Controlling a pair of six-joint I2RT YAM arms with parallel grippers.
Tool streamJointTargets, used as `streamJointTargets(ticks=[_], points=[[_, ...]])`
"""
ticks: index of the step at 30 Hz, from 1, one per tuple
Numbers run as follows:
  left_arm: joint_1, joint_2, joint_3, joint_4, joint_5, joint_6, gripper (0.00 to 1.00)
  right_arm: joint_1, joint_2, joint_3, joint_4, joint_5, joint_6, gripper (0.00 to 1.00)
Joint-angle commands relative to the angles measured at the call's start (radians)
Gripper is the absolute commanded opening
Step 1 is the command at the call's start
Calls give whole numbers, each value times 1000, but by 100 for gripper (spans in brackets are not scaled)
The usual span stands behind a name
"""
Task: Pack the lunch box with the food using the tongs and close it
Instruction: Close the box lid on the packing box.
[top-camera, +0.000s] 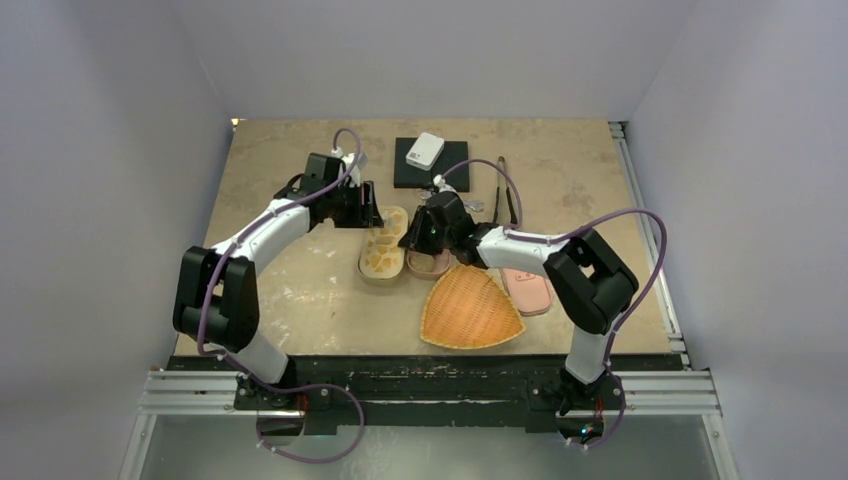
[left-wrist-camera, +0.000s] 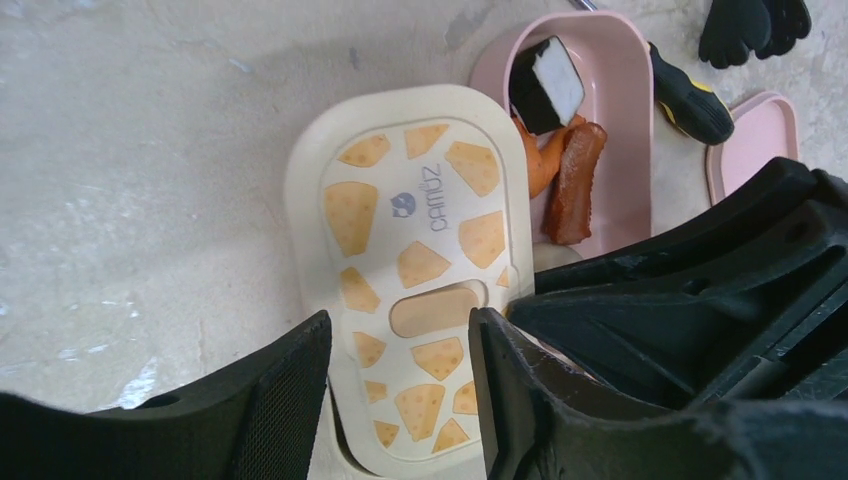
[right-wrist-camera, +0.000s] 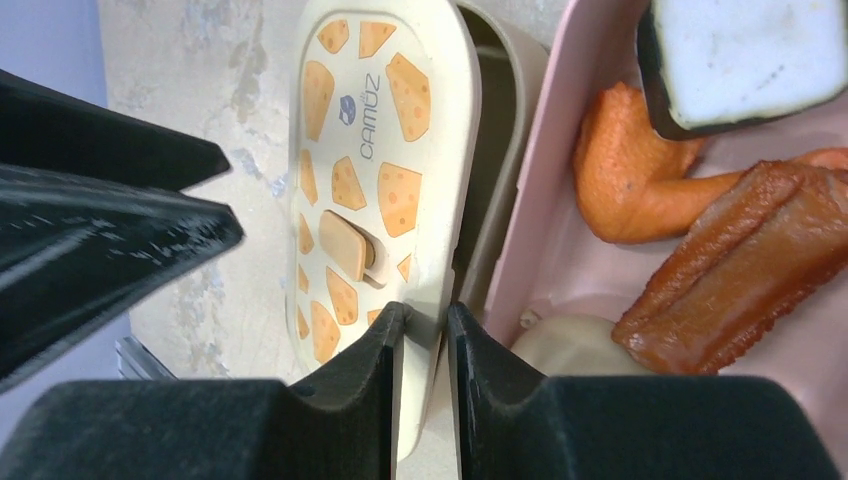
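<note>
Pale walls close round a scuffed beige counter (top-camera: 290, 180). Near its middle sits a cream plastic lid (left-wrist-camera: 420, 230) printed with orange cheese wedges, lying askew over a beige lunch box base (right-wrist-camera: 505, 120).

Touching that box at its 3 o'clock is the open pink oval lunch box (left-wrist-camera: 622, 110). It holds a black-and-white block (left-wrist-camera: 550, 85), an orange piece (left-wrist-camera: 538, 160), a brown sausage (left-wrist-camera: 575, 185) and a round beige bun (right-wrist-camera: 565, 345). Its flat pink lid (left-wrist-camera: 760, 130) lies apart, further toward 3 o'clock.

Expect the cream plastic lid to be light, thin, stiff and rather slick. It should flex little and may skate out of a weak pinch. Take it by the rim at a narrow end, not across the flat top, and press it home evenly.

Your right end effector (right-wrist-camera: 425, 335) is narrow, and the lid's near rim is nipped between its two pads. Your left end effector (left-wrist-camera: 400, 325) stands wide at the lid's other end. Its fingers straddle that end from above and grip nothing that you can see.
</note>
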Motion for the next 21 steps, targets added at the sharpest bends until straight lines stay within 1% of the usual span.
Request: streamJointTargets(ticks=[1,5,9,13,17,21], points=[[-3,-34,27,25,-90,50,53,8,-37,-22,2,27,-21,25],[-3,-25,-7,43,-120,56,58,8,-55,-33,-8,40,-21,30],[-3,10,2,30,-83,57,59,8,-67,-28,-18,44,-29,34],[2,28,11,-4,-95,63,59,9,-67,-24,-16,34,-28,33],[8,26,-13,-21,-98,66,59,13,-67,-34,-9,14,-16,33],[8,40,-11,-25,-75,64,57,21,-68,-52,3,2,3,33]])
